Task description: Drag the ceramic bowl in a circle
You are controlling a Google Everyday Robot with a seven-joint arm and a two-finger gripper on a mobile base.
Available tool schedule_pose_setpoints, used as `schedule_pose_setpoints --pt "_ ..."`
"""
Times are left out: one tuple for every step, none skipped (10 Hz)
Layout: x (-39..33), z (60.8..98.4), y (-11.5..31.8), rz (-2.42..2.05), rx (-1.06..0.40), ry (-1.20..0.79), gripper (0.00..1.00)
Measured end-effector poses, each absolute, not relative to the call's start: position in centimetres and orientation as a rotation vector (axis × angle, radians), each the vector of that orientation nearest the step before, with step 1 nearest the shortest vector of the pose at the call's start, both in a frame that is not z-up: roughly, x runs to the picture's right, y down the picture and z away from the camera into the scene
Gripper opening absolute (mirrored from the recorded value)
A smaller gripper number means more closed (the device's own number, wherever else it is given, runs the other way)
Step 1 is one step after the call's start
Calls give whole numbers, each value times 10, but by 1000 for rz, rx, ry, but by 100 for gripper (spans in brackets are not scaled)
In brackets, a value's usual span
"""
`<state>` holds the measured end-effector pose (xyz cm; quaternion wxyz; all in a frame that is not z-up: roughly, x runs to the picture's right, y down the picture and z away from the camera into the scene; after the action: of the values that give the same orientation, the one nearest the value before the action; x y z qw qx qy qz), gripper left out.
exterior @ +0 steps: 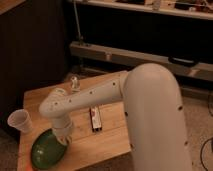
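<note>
A light wooden surface (111,142) carries everything here, set before dark shelving. At its left edge stands a small white paper cup (19,121), upright, its mouth facing up. It is near the other things but touches none of them.

Just to the right of the cup and closer to the front lies the ceramic bowl, round, shallow and glossy dark green (48,149). It sits at the front-left corner of the surface, with its near rim close to the front edge. It looks tipped a little, so that its inside faces the camera.

The pincer (64,140) comes down onto the right side of the bowl's rim, at the end of a short white wrist that points downward. It meets the bowl there, but the wrist hides the tip, and I cannot tell whether the pincer is spread, pressed together or pinching the rim.

Farther back, toward the rear edge of the surface, a small clear glass-like object (75,83) stands upright behind the forearm. To the right of the pincer a narrow, mostly white rectangular bar (95,120) lies flat on the wood, running front to back, apart from the bowl.

The thick white robot arm (150,107) fills the right side, its forearm reaching leftward over the surface to the wrist.
</note>
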<state>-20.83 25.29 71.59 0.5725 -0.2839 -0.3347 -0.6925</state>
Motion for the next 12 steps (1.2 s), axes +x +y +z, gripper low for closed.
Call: schedule_pose_setpoints --pt "-221 721 249 -1640 -653 -795 14" --pt "-232 728 245 -1651 -643 -796 14" --pt "-236 739 240 -1648 -643 -788 14" --pt "-234 752 232 -1636 -648 -770 14" --pt "-228 770 221 -1616 -659 -747 14" --pt "-221 789 208 -1589 -669 -724 14" --pt "-210 809 193 -1559 -676 -699 14" --pt "-201 824 181 -1522 -680 -682 14" --pt "-190 839 164 -1483 -676 -651 14" --pt "-182 845 155 -1458 -674 -629 14" --pt "-165 850 144 -1425 -676 -594 14" --pt "-149 848 142 -1404 -680 -579 14"
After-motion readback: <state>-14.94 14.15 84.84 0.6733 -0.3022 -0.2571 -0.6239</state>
